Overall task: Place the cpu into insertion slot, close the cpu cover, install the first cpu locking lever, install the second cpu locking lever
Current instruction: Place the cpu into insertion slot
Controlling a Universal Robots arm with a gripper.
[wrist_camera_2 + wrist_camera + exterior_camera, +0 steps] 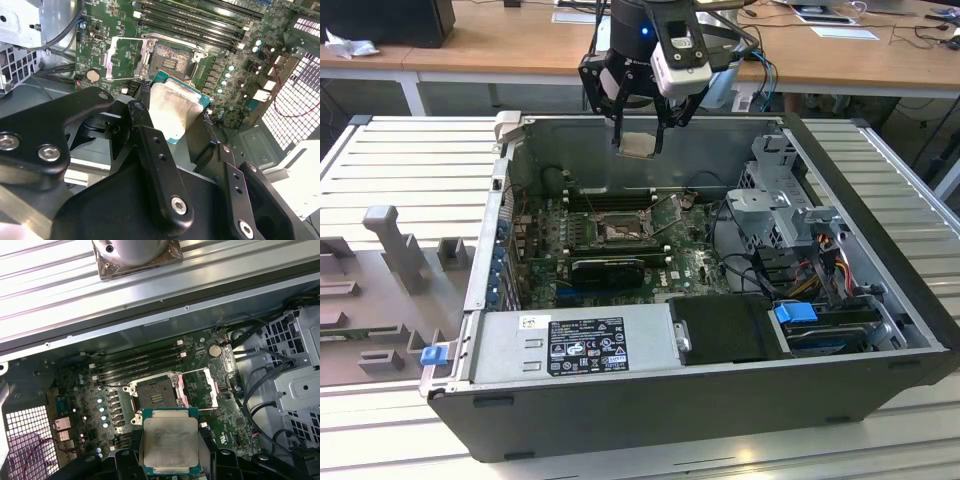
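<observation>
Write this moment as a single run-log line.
gripper: shut on cpu | cpu: held above motherboard | insertion slot: empty | cpu cover: open

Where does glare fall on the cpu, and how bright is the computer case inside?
In the second wrist view, glare washes the top of the cpu nearly white; in the first wrist view its top is evenly lit; in the exterior view, the case interior around the insertion slot is dimmer than the slatted table.

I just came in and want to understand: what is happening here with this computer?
The robot arm's gripper holds the cpu between its fingers, above the open computer case. The insertion slot is empty, and the cpu cover lies flipped open beside it. The cpu is not yet placed.
</observation>
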